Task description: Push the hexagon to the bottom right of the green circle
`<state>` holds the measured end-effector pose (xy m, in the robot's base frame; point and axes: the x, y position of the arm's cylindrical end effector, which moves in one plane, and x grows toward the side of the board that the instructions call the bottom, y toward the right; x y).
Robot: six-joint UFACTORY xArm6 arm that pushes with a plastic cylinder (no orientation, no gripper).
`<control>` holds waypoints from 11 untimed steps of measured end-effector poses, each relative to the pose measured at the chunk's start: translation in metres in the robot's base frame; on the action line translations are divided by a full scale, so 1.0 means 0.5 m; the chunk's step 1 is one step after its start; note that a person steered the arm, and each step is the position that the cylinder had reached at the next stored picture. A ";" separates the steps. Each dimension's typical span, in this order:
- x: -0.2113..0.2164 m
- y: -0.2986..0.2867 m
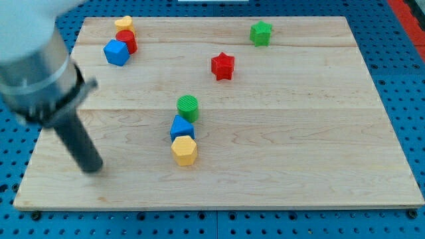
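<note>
A yellow hexagon (184, 150) lies near the board's middle, toward the view's bottom. A blue block (181, 127) touches it from above. The green circle (188, 105) sits just above the blue block. The three form a short column. My tip (91, 166) rests on the board at the view's left, well to the left of the yellow hexagon and slightly lower. The rod rises up and to the left into a blurred grey arm.
A red star (223, 66) lies above and right of the column. A green star (261, 32) is near the top edge. At the top left cluster a blue cube (116, 52), a red block (127, 40) and a yellow block (123, 23).
</note>
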<state>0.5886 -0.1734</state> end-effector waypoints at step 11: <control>-0.170 0.248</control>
